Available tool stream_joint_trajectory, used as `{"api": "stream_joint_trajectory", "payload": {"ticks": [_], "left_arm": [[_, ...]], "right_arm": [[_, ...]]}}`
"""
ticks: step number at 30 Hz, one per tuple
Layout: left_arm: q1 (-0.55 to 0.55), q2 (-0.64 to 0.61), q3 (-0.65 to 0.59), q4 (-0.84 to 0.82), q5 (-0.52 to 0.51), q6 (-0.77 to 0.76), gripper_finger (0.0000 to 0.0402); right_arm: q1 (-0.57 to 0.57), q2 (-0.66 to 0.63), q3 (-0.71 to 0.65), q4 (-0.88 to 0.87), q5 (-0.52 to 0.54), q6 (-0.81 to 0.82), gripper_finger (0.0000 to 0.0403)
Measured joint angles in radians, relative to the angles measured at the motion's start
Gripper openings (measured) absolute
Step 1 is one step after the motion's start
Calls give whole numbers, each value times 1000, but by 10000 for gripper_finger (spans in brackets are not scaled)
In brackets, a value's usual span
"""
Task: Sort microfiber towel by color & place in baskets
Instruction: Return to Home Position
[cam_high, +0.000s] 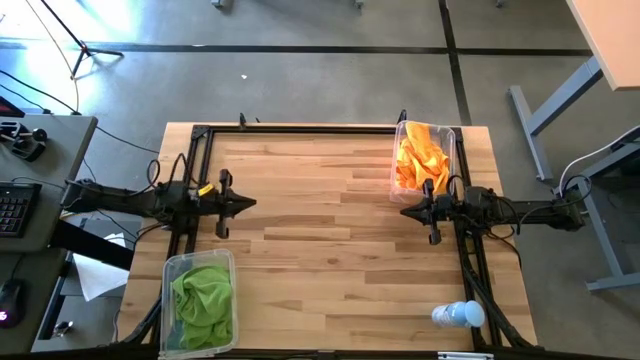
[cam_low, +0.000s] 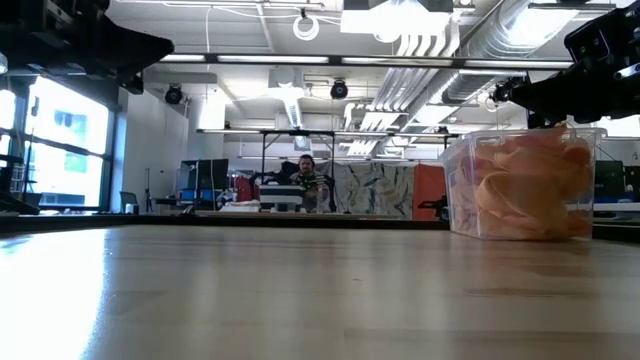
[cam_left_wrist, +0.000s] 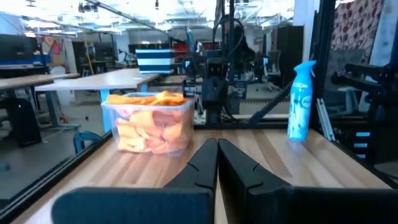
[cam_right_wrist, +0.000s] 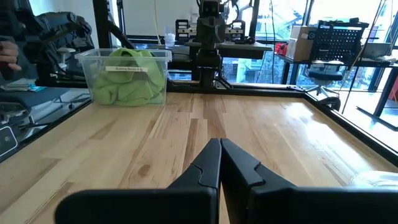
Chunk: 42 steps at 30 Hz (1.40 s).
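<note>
Lime green towels (cam_high: 203, 294) lie bunched in a clear basket (cam_high: 170, 268) at the table's near left; they also show in the right wrist view (cam_right_wrist: 128, 87). Orange towels (cam_high: 420, 155) fill a second clear basket (cam_high: 452, 140) at the far right, also seen in the left wrist view (cam_left_wrist: 152, 129) and the low view (cam_low: 525, 190). My left gripper (cam_high: 250, 203) is shut and empty above the table's left side. My right gripper (cam_high: 405, 211) is shut and empty above the right side, just near of the orange basket. The two grippers point at each other.
A blue spray bottle stands at the table's near right corner. A dark frame (cam_high: 300, 130) runs along the table's far and side edges. Bare wood (cam_high: 320, 250) lies between the arms.
</note>
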<state>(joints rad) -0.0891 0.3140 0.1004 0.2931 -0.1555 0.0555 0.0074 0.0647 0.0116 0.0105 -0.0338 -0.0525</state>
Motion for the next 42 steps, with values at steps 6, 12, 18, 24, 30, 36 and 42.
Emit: {"api": "stream_joint_trajectory", "payload": {"ticks": [6, 12, 18, 24, 30, 36, 42], "left_arm": [[0, -112, -10, -141, 38, 2, 0], [1, -197, -10, -203, 44, 38, 0], [1, -280, -10, -302, 88, 57, 0], [1, -310, -10, -350, 111, 54, 0], [1, -311, -10, -356, 110, 54, 0], [1, -310, -91, -282, 111, 11, 0], [1, -277, -87, -286, 114, 5, 0]], "right_arm": [[0, 0, 0, 0, 0, 0, 0], [0, 0, 0, 0, 0, 0, 0], [0, 0, 0, 0, 0, 0, 0], [0, 0, 0, 0, 0, 0, 0], [0, 0, 0, 0, 0, 0, 0], [0, 0, 0, 0, 0, 0, 0], [0, 0, 0, 0, 1, 0, 0]]}}
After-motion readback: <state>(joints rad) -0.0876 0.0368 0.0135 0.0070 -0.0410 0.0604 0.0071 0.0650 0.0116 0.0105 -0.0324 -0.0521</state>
